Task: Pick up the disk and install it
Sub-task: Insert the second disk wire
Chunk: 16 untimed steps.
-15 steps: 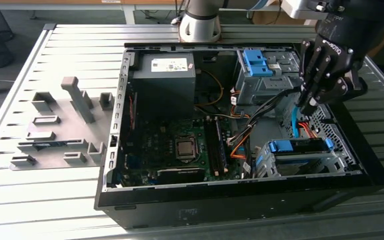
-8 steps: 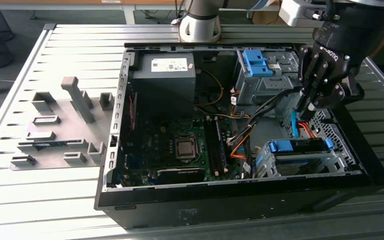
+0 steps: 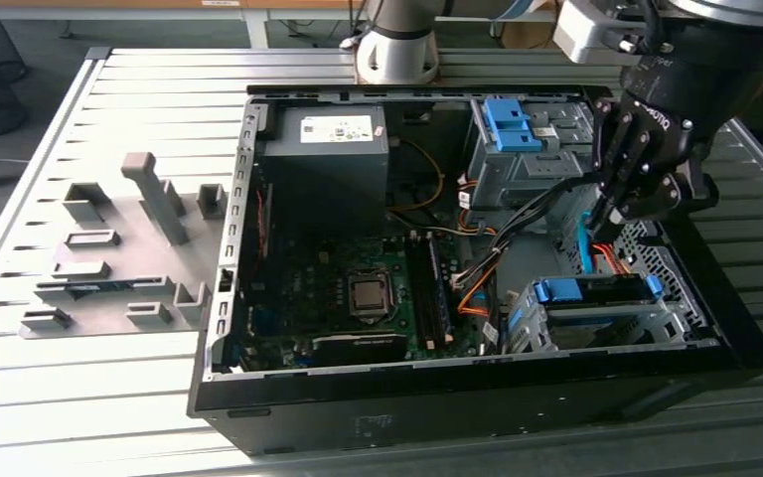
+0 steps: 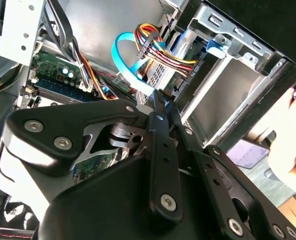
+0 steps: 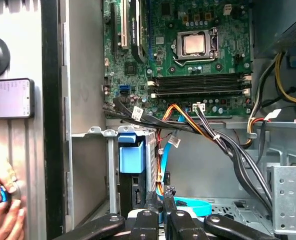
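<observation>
The disk (image 3: 595,320) lies in the metal drive cage (image 3: 680,328) at the case's near corner on the exterior view's right, silver with a blue rail across its top. In the first wrist view its blue rail (image 5: 131,156) stands in that cage. My gripper (image 3: 610,221) reaches down into the case just behind the cage, with its fingers shut. In both wrist views the closed fingertips (image 4: 160,100) (image 5: 167,199) sit at the end of a light blue data cable (image 4: 123,52). Whether they pinch its plug I cannot tell.
The open black computer case (image 3: 488,383) lies on a slatted metal table (image 3: 90,397). Inside are the motherboard (image 3: 355,288), a grey power supply (image 3: 329,149), a blue bracket (image 3: 505,124) in the far cage, and loose coloured wires (image 3: 481,288). A person's hand (image 5: 2,212) shows outside the case wall. A grey fixture plate (image 3: 116,258) lies at the exterior view's left.
</observation>
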{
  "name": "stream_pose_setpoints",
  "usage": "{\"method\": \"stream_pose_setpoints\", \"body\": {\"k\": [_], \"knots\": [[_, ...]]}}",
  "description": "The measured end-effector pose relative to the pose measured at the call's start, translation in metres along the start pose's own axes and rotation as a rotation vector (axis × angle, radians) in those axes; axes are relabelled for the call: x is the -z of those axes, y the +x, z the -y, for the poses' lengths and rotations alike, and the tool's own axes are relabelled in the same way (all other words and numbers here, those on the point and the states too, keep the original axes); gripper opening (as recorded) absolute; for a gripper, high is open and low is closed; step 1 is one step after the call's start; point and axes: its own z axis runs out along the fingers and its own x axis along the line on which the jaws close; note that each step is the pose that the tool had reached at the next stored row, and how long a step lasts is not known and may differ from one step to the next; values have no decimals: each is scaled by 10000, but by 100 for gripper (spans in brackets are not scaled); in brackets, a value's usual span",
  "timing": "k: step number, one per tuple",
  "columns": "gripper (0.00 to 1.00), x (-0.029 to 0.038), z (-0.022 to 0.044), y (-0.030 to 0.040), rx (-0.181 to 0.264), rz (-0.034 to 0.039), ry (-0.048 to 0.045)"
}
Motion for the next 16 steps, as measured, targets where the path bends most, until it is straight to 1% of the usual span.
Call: {"method": "stream_pose_setpoints", "body": {"k": [1,2,7,8,9,10,11,16], "knots": [[16,-6,1,12,1,128,0],[16,-9,1,22,4,284,-3],[16,-22,1,66,18,1181,-36],[16,-25,2,76,21,1343,-40],[16,-32,2,93,22,1450,-42],[16,-47,3,125,23,1493,-42],[16,-63,4,157,23,1500,-40],[16,-122,11,281,22,1497,-36]]}}
